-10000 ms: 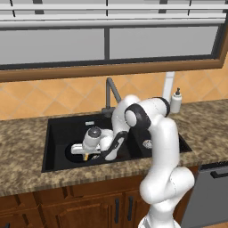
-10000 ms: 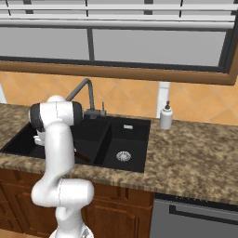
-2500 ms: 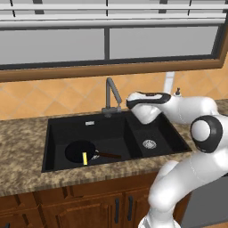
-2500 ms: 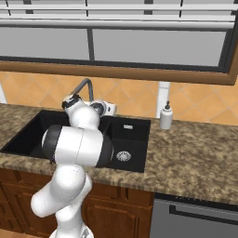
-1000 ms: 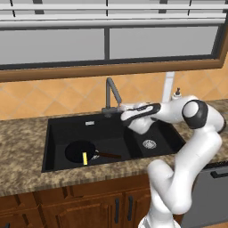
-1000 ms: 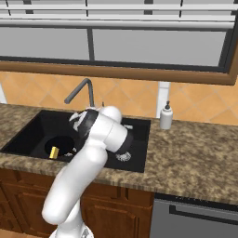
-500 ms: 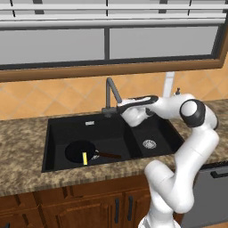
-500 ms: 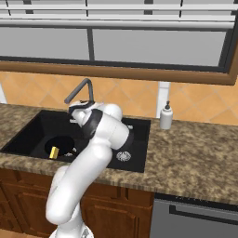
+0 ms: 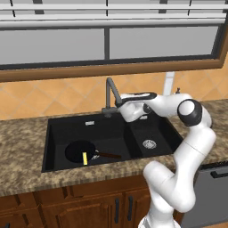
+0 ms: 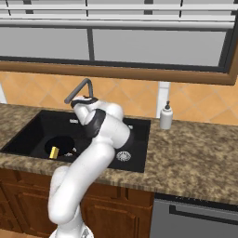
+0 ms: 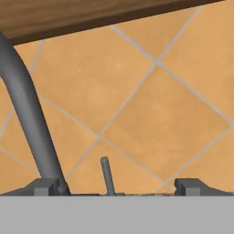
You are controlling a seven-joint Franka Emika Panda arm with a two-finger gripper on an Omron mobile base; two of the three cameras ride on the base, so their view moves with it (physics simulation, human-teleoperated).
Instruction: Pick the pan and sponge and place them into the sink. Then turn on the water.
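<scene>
Since a moment ago the arm has swung left, carrying its end effector point(image 9: 119, 103) from over the basin divider back toward the faucet point(image 9: 110, 95); ten seconds back it was down in the wide basin at the pan. Nearest me, the speckled brown surface point(image 9: 26, 169) runs along the front, with the black sink point(image 9: 58, 129) set into it. Inside the wide left basin lies the pan point(image 9: 80, 151), its thin handle pointing right toward the divider, and the sponge point(image 9: 84, 158) stands on edge in the pan as a thin yellow strip; from the right side the same sponge point(image 10: 54, 152) shows yellow in the pan point(image 10: 59, 145). The narrower right basin holds a round silver drain point(image 9: 149, 143). Above the divider the white forearm reaches across, and the end effector sits just beside the faucet's riser, at the back edge of the sink point(image 10: 139, 144). Its fingertips point(image 11: 189, 186) stand wide apart with nothing between them except the thin grey lever point(image 11: 107, 176), upright and centred, not touched by either tip. The faucet's curved pipe point(image 11: 27, 114) rises beside the left tip. Farther back, a soap bottle point(image 10: 166, 116) stands on the surface right of the sink, against the orange tile wall point(image 11: 151, 91) below the window point(image 9: 107, 42).
</scene>
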